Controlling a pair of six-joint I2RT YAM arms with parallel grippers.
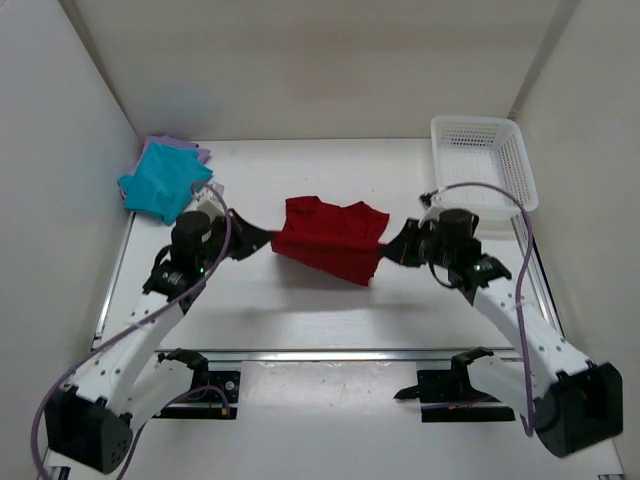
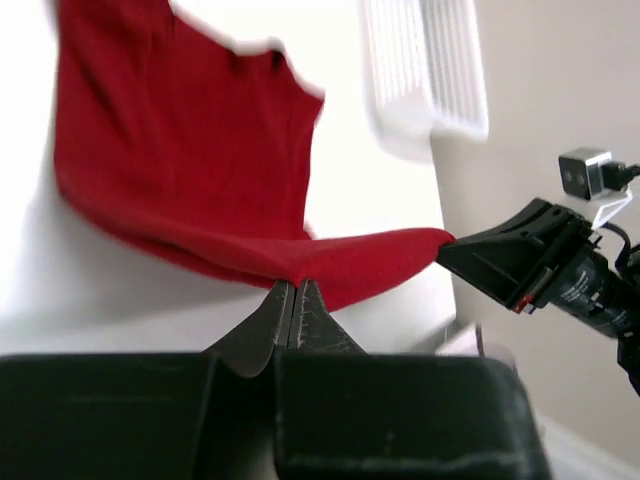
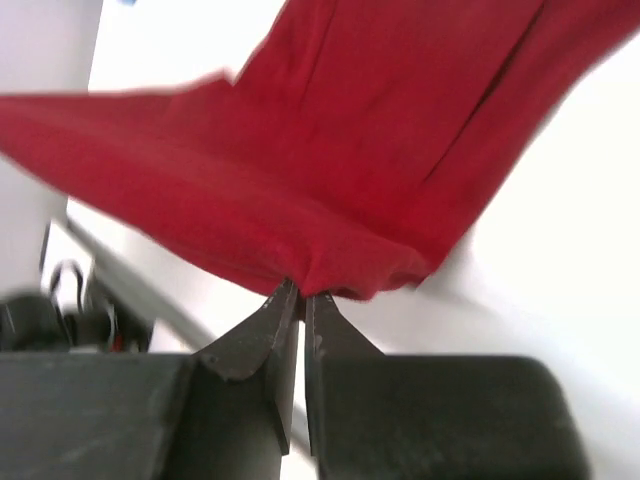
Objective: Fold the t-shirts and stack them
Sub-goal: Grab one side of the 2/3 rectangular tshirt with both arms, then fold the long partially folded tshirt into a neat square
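Bolted side by side at the near edge of the white table [image 1: 300, 310], 2 white-and-black robot arms reach inward and hold 1 dark red short-sleeved fabric t-shirt [image 1: 330, 240] between them at mid-table.

The left gripper [image 2: 295, 285] has its 2 black fingers pressed together on the shirt's left end. The cloth is pinched at their tips, with no gap showing between the jaws in the left wrist view. The right gripper [image 3: 298, 292] is likewise clamped on the right end, where a bunched fold of red fabric sits just above its narrow fingertips.

From the left wrist camera, the shirt's near edge runs as a taut red band from the left gripper's tips across to the right gripper, which meets it from the opposite side. The rest of the garment spreads away from that edge toward the far wall. From overhead a shadow lies on the table under the near edge. Whether the far part rests on the surface cannot be told for certain. Both wrist views are blurred along the cloth's edges.

At the far left corner of the table, 1 teal blue fabric t-shirt [image 1: 160, 185] lies folded on top of 1 lavender purple fabric t-shirt [image 1: 195, 152], only a strip of the purple showing behind it. This pair sits well apart from the red shirt.

At the far right corner stands a white plastic mesh basket [image 1: 475, 121], just beyond the right arm's wrist.
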